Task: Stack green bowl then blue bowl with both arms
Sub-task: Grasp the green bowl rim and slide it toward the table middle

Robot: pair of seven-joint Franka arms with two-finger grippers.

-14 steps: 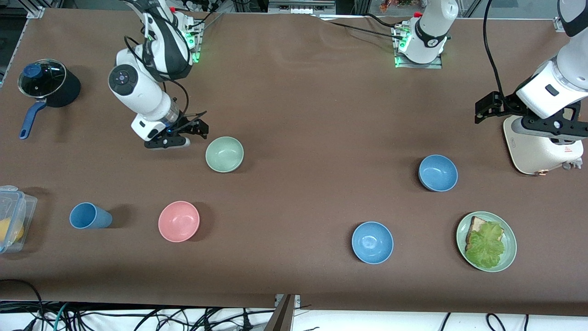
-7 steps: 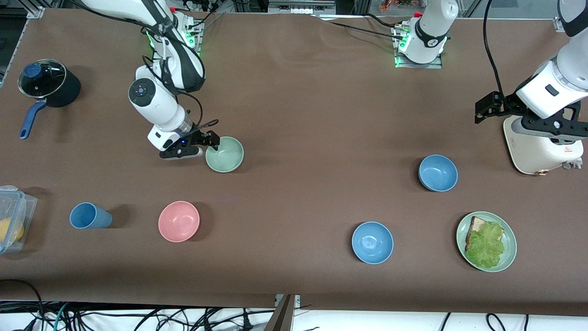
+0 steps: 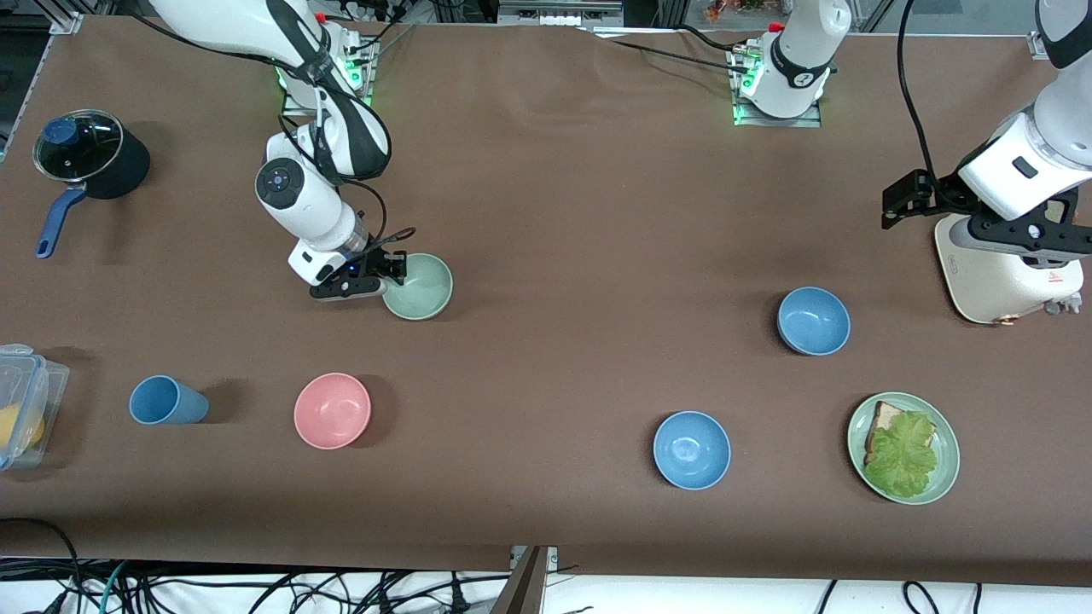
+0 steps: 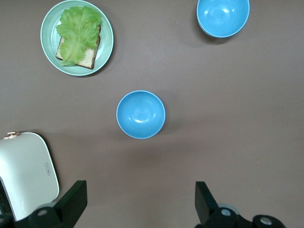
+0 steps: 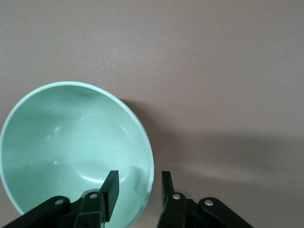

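The right gripper [image 3: 394,271] is sitting at the rim of the green bowl [image 3: 420,287], its fingers [image 5: 110,189] slightly apart and straddling the rim, one inside the bowl and one outside, not yet closed on it. The left gripper [image 4: 137,202] is hanging wide open and empty, waiting over the table near the white appliance [image 3: 998,273]. The blue bowl [image 3: 813,321] is resting toward the left arm's end, with a brighter blue bowl [image 3: 691,449] nearer the camera.

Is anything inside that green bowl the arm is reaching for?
Empty. The green bowl shows only its bare inside; the right gripper straddles its rim, fingers open.
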